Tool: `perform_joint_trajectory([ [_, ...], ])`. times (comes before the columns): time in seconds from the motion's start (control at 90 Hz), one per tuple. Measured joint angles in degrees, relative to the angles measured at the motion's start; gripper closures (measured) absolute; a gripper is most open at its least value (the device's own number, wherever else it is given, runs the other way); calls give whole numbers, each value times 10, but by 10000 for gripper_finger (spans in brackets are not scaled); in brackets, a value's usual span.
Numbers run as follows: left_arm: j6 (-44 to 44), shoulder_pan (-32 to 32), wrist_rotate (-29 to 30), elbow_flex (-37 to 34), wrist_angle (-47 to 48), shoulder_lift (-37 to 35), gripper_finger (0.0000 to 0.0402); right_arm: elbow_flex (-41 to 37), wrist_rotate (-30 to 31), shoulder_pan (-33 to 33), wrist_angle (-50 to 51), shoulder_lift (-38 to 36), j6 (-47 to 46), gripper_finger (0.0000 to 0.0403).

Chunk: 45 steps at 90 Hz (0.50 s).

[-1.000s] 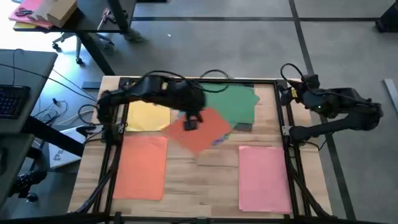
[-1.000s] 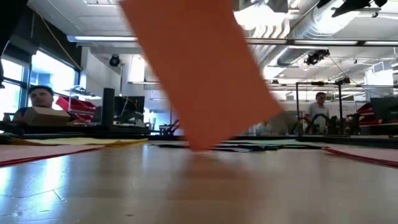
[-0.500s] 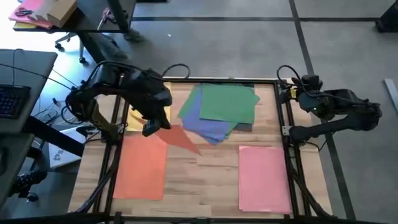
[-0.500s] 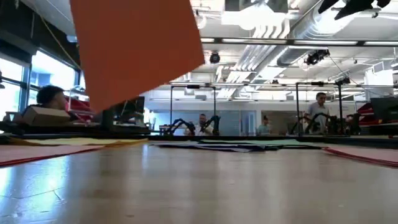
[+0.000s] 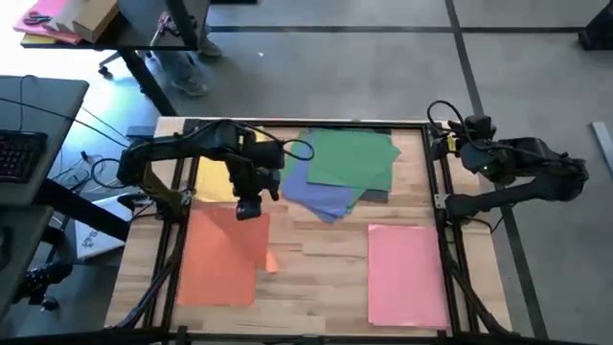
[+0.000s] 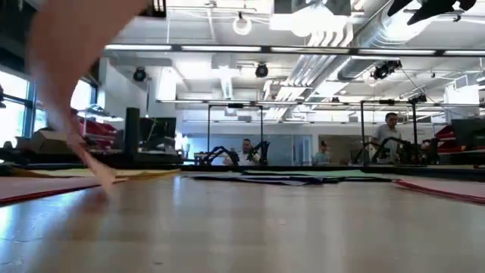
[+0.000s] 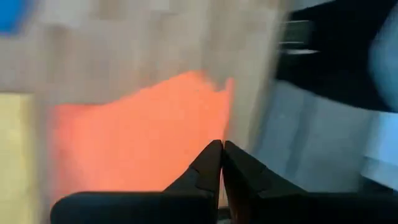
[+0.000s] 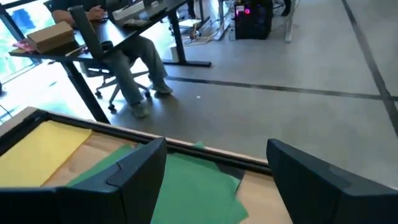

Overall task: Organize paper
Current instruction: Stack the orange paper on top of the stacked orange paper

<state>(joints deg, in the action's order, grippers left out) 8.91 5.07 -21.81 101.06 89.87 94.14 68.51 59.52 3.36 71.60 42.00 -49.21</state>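
A robotics lab: other arm rigs (image 6: 227, 154) on benches, exposed ceiling ducts (image 6: 379, 30), a seated person (image 8: 134, 65) at a desk.

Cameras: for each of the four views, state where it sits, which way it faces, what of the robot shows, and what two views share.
High: overhead, angled down; both arms, left gripper over the orange sheet.
Low: at tabletop height, level into the room; the right gripper's fingers at the top right, and a blurred orange sheet.
Left wrist: looks past its shut fingers at orange paper.
Right wrist: looks past its open fingers at the green sheet.
Shared: high and right wrist both show the green and yellow sheet.
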Motion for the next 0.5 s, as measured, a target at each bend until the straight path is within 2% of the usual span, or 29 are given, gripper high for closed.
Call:
perform_joint_trajectory([
  [0.1, -23, 29, 87, -34, -1, -1, 401, 0, 0, 0, 0, 0, -2, 139],
  [0.222, -61, 60, 160, -72, -10, -1, 401, 0, -1, 0, 0, 0, -3, 139],
  [0.367, -96, 91, 173, -134, -21, -2, 401, 0, -1, 0, 1, 0, -3, 139],
  [0.5, -110, 108, 181, -225, -85, -1, 401, 0, -1, 0, 1, 0, -3, 139],
])
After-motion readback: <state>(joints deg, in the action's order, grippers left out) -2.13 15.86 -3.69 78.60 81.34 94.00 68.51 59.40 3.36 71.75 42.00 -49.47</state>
